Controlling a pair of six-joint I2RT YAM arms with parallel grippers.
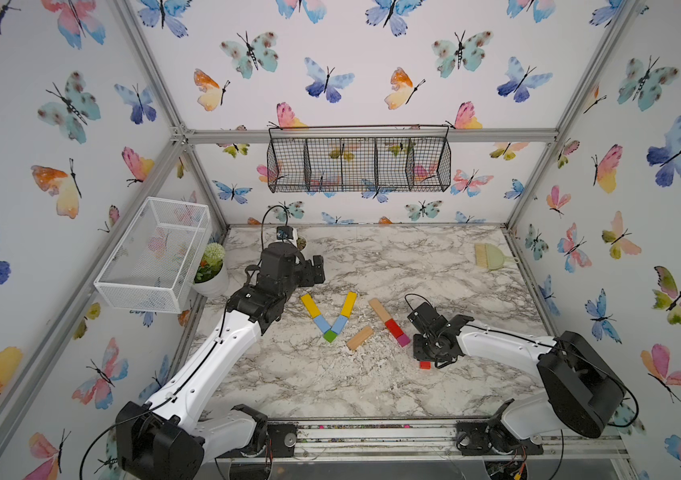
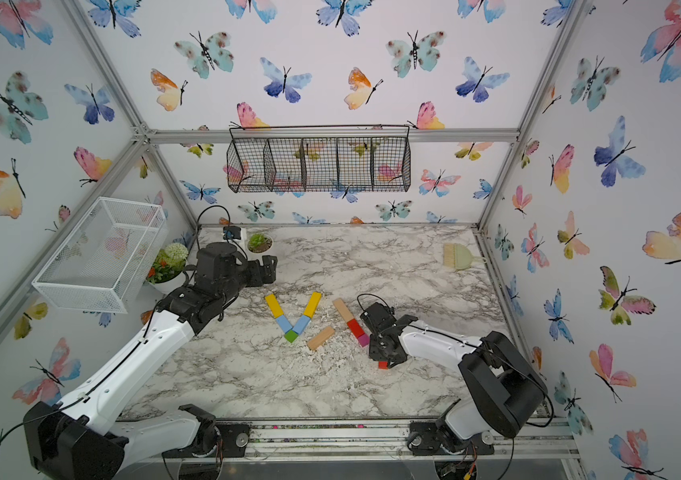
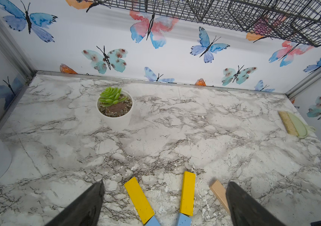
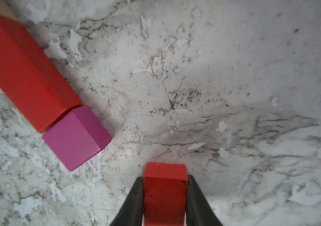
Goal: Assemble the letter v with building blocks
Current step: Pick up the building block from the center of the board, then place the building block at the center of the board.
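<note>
In both top views the building blocks form a V on the marble table: two yellow bars (image 1: 309,305) (image 1: 348,304), two light-blue bars (image 1: 322,323) (image 1: 339,324) and a green cube (image 1: 330,336) at the tip. Right of it a tan bar (image 1: 379,309), a red bar (image 1: 393,327) and a magenta cube (image 1: 403,340) lie in a line. Another tan bar (image 1: 359,338) lies loose between. My right gripper (image 4: 165,177) is shut on a second red block (image 4: 165,187) near the magenta cube (image 4: 77,137). My left gripper (image 3: 165,184) stands open above the V's open end.
A small succulent pot (image 3: 115,109) and a green hand brush (image 3: 293,124) sit toward the back of the table. A white flower pot (image 1: 212,270) and a white wire basket (image 1: 151,253) are at the left wall. A black wire basket (image 1: 358,164) hangs on the back wall.
</note>
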